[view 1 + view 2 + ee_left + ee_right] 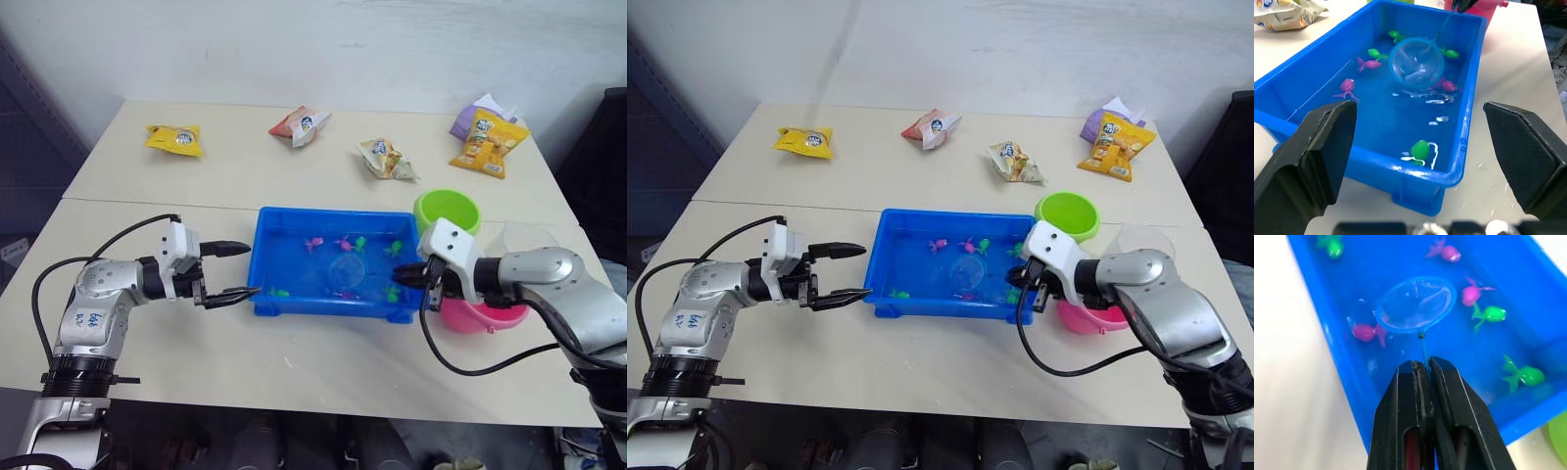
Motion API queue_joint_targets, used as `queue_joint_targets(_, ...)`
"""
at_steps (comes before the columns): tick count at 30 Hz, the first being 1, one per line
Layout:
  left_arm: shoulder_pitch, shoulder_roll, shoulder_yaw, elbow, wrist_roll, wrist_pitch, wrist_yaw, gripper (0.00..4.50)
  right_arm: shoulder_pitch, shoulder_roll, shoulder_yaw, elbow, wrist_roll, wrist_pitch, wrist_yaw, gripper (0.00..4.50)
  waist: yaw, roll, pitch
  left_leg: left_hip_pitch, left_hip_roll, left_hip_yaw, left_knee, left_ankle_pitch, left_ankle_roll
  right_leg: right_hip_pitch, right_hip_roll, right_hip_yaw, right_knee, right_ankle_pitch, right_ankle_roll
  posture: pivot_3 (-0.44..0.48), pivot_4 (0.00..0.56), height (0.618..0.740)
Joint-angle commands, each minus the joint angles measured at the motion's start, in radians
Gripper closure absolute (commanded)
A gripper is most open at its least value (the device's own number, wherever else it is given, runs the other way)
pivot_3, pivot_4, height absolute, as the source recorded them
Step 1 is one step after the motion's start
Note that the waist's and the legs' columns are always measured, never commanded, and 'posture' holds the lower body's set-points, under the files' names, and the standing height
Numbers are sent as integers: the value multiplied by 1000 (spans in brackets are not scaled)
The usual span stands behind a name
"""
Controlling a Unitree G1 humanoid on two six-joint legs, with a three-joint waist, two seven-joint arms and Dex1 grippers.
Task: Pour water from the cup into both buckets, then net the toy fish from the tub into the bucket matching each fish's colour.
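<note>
While the net (1415, 303) is clamped by its stick in the right gripper (1421, 369) over the tub (269, 299), it should be slid under one pink fish (1365, 331); the left gripper (227, 271) is held spread, empty.

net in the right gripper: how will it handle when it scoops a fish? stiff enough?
The net has a thin handle pinched between the right gripper fingers, so it may flex or swivel in the grip. The fine mesh looks floppy and should drain fast. The fish are tiny against the hoop, so probably little load.
</note>
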State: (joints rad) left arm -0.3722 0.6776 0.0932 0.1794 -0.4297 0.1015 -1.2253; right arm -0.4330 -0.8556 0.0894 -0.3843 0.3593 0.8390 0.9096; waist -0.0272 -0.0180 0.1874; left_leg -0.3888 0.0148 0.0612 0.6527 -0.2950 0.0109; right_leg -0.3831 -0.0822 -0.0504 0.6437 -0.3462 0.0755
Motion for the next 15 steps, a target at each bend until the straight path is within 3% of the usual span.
queue_joint_targets(1, 21, 18, 38, 19, -7, -45, -23, 41, 9, -12, -52, -25, 29, 25, -8, 4500, 1, 0, 0, 0, 0, 0, 0, 0, 0, 0, 0, 0, 0, 0, 0, 0, 150, 738)
queue_joint_targets(6, 22, 14, 41, 47, -3, -71, -33, 41, 26, -25, -68, -30, 25, 15, -20, 4500, 1, 0, 0, 0, 0, 0, 0, 0, 0, 0, 0, 0, 0, 0, 0, 0, 150, 738)
queue_joint_targets(15, 14, 6, 34, 70, 8, -100, -31, 41, 17, -126, 105, 75, -286, -375, -6, 4500, -1, 0, 0, 0, 0, 1, 0, 0, 0, -1, 0, 1, 0, 0, 0, 0, 150, 738)
